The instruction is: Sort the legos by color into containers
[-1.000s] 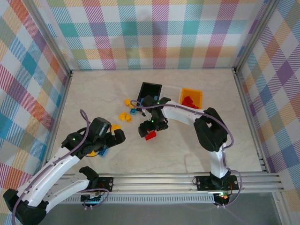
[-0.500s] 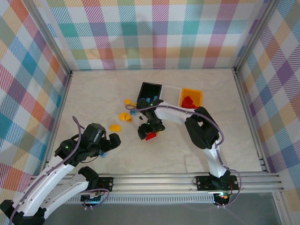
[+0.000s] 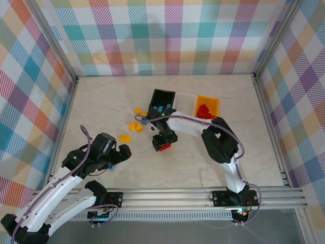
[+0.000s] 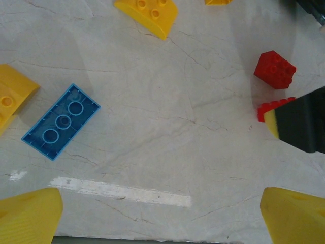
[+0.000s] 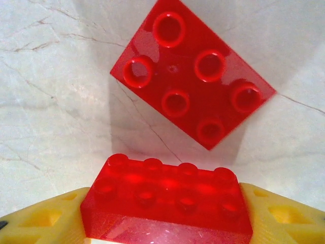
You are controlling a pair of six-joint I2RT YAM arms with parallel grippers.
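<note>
My right gripper (image 3: 162, 144) (image 5: 165, 216) stands low over the table's middle, its yellow fingers (image 5: 45, 221) pressed to both ends of a red lego (image 5: 167, 198) (image 3: 163, 148). Just beyond it a second red lego (image 5: 193, 76) lies on the table. My left gripper (image 3: 118, 154) (image 4: 162, 218) hangs open at the near left, nothing between its fingers. Beneath it lie a blue lego (image 4: 61, 121) and yellow legos (image 4: 147, 12). The containers stand at the back: black (image 3: 162, 97), white (image 3: 185, 100), yellow-orange (image 3: 208, 105).
More yellow legos (image 3: 134, 126) and a small blue one (image 3: 143, 121) are scattered left of the black bin. Red bricks lie in the yellow-orange bin, blue ones in the black bin. A white tape strip (image 4: 122, 190) marks the table under my left gripper.
My right gripper has narrowed onto the red lego and turned slightly. My left arm pulled back toward the near left edge, then held still.
</note>
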